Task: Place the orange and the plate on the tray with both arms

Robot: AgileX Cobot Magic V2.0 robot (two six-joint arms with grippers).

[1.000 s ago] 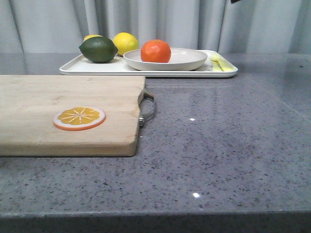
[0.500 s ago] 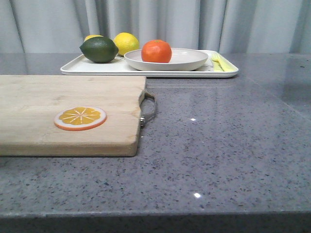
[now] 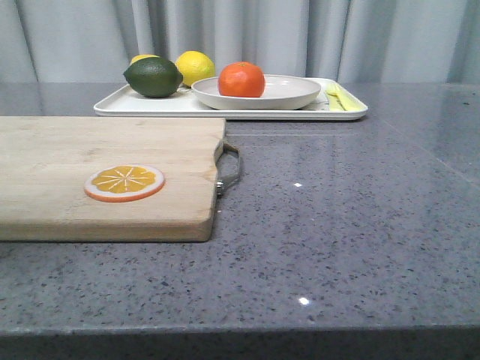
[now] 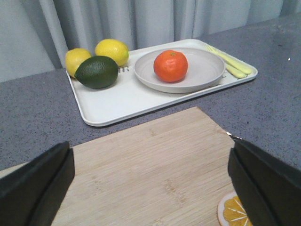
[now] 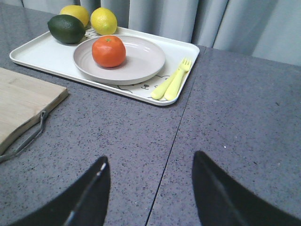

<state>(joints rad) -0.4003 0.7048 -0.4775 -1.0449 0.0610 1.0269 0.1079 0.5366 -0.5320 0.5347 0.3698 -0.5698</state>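
Note:
The orange point(image 3: 241, 79) rests in the off-white plate point(image 3: 289, 96), and the plate stands on the white tray point(image 3: 150, 105) at the far side of the table. The left wrist view shows the same orange point(image 4: 170, 65), plate point(image 4: 204, 70) and tray point(image 4: 117, 101). So does the right wrist view: orange point(image 5: 108, 51), plate point(image 5: 141, 59), tray point(image 5: 42, 54). My left gripper point(image 4: 150, 176) is open above the cutting board, well short of the tray, nothing between its fingers. My right gripper point(image 5: 150, 162) is open over bare counter, also empty. Neither gripper appears in the front view.
A wooden cutting board point(image 3: 97, 176) with an orange slice point(image 3: 124, 182) and a metal handle point(image 3: 229, 169) lies at the front left. On the tray are also a green lime point(image 3: 153, 76), two lemons point(image 3: 194, 65) and a yellow fork and knife point(image 3: 341, 96).
A dark bit of arm at the top right of the front view has gone out of frame. The orange, plate and tray have not moved.

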